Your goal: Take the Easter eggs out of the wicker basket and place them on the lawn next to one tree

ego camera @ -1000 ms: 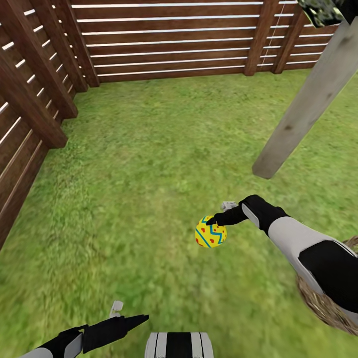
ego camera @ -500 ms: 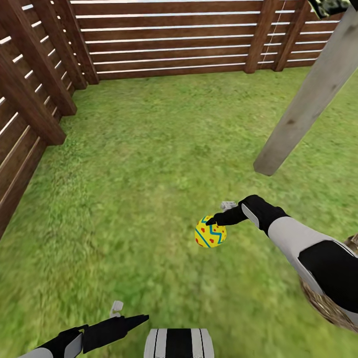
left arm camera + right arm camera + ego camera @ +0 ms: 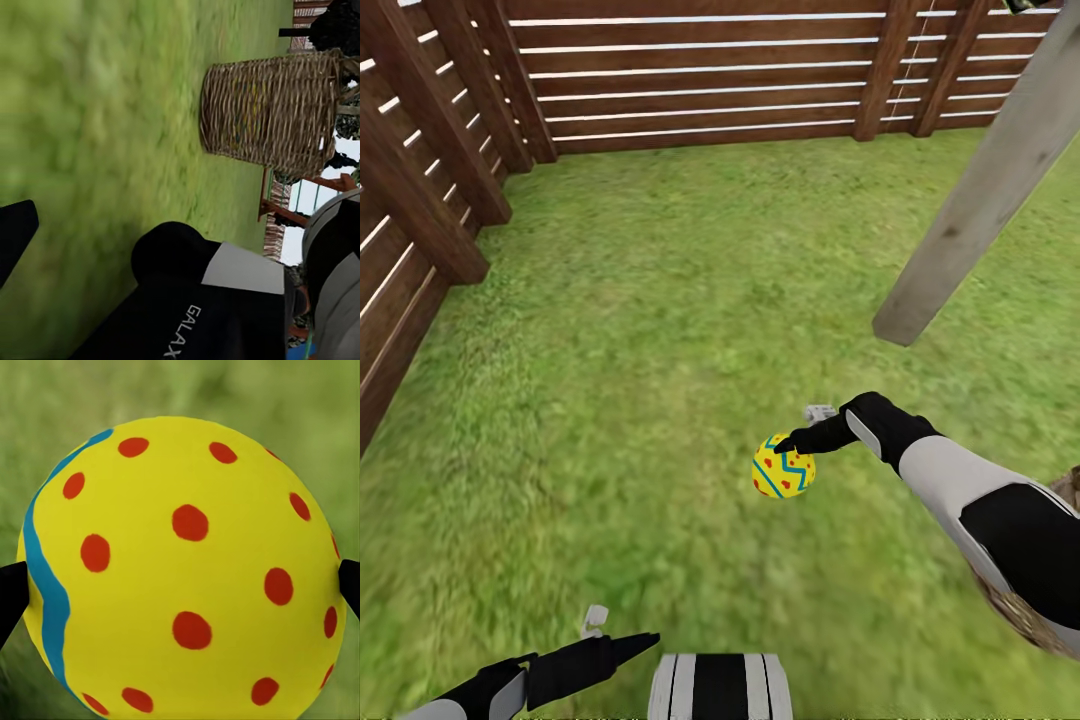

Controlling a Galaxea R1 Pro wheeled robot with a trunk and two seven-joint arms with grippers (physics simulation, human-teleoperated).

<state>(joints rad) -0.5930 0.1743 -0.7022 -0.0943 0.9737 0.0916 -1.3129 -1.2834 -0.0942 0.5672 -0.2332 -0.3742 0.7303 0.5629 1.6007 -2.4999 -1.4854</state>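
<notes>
Even, bright daylight covers the lawn (image 3: 660,300) with no clear direction; neither the trunk (image 3: 980,200) nor the fence (image 3: 700,70) casts a marked shadow. The grass smears into soft streaks toward the head view's lower edges. In the right wrist view the egg (image 3: 184,570) is sharp against blurred green. No glare appears.

- Head view: high, looking forward and down over the lawn (image 3: 660,330); fence (image 3: 700,80) at 12 o'clock.
- Left wrist view: low over the grass, facing the wicker basket (image 3: 274,112), rolled sideways.
- Right wrist view: very close on the egg (image 3: 184,566).
- Shared by all three views: the lawn; head and right wrist views also share the egg (image 3: 783,466).
</notes>
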